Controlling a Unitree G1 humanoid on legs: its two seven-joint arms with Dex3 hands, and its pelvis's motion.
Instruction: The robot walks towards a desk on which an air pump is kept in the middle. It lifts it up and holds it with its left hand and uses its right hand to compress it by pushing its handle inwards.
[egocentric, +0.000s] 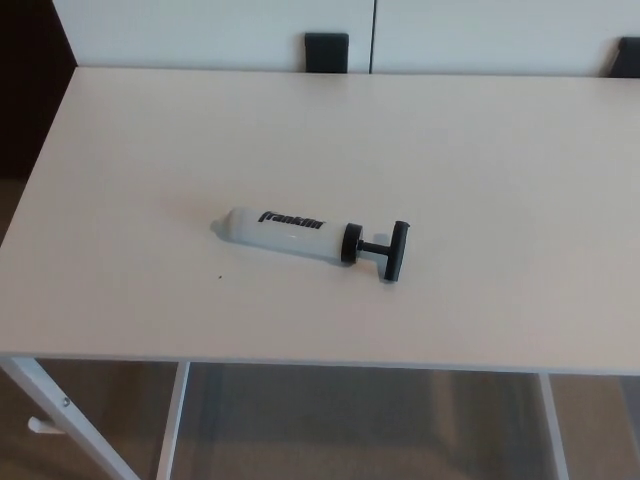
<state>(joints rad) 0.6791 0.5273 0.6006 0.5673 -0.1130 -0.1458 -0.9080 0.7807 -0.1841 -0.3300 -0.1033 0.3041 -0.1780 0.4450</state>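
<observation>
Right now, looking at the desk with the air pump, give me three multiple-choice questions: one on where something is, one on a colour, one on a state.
1. Where does the air pump lie?
A. near the middle of the desk
B. on the floor
C. at the far right corner

2. What colour is the pump's T-handle?
A. white
B. black
C. red

3. What state is the pump in?
A. held upright by a hand
B. lying on its side, handle partly pulled out
C. hanging off the desk edge

Answers:
1 A, it rests near the desk's middle.
2 B, the handle is black against a white barrel.
3 B, a short rod shows between collar and handle; no hand shows.
</observation>
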